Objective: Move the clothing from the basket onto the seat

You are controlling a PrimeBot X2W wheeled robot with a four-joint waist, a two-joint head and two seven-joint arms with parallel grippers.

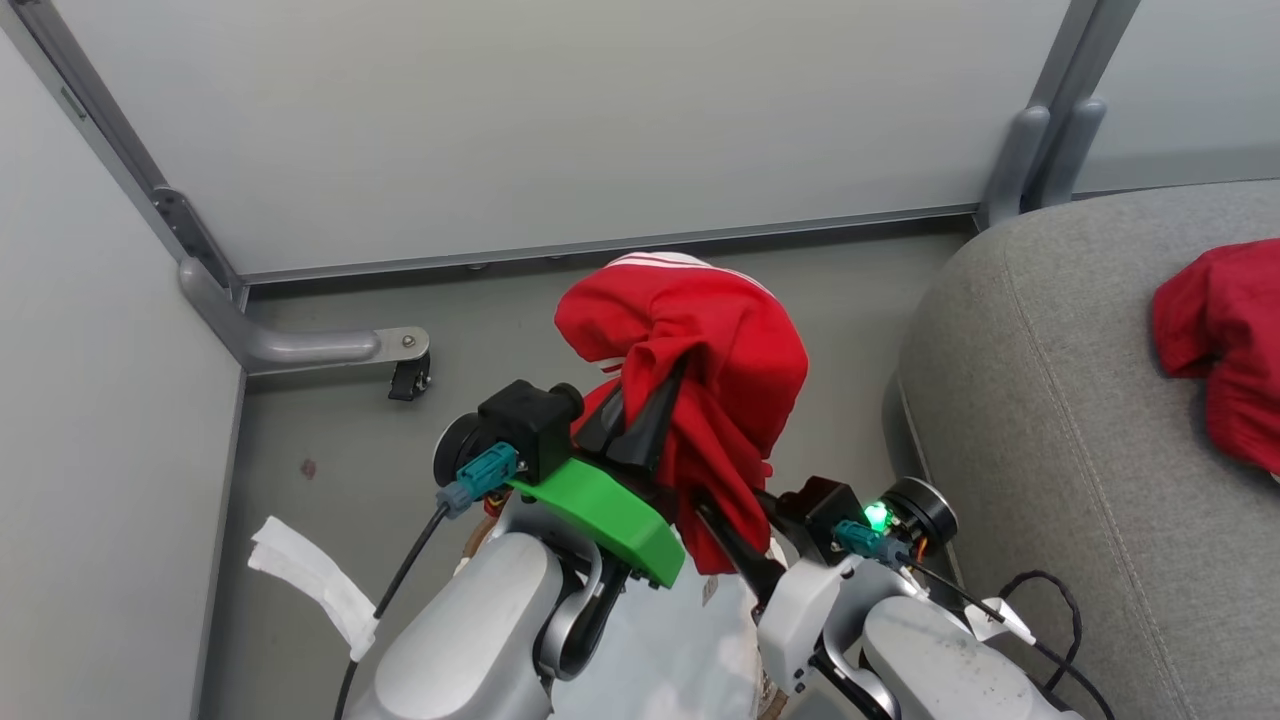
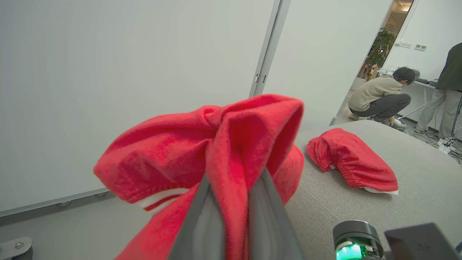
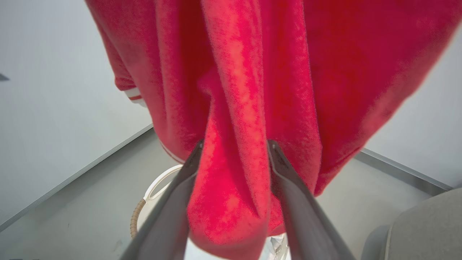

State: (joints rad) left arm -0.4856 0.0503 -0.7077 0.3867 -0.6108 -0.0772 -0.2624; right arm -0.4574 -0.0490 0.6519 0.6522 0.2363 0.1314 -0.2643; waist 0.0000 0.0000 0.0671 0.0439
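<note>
Clothing (image 1: 690,340) position?

"One red garment, bunched, lifted above the basket (image 3: 139,213) in front of me. My left gripper (image 1: 650,390) is pinched onto its upper fold, my right gripper (image 3: 234,144) closing on the hanging part just below."

"And the seat (image 1: 1050,400)?"

"Off to my right, right arm nearer. A second red piece (image 1: 1220,340) lies there. I'd judge the carry goes rightward."

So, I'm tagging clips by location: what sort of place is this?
Probably an office or lab test bay, not a home: plain white partition panels on wheeled metal feet, a grey sofa seat set beside them, and a crouching person near floor cables beyond.
</note>
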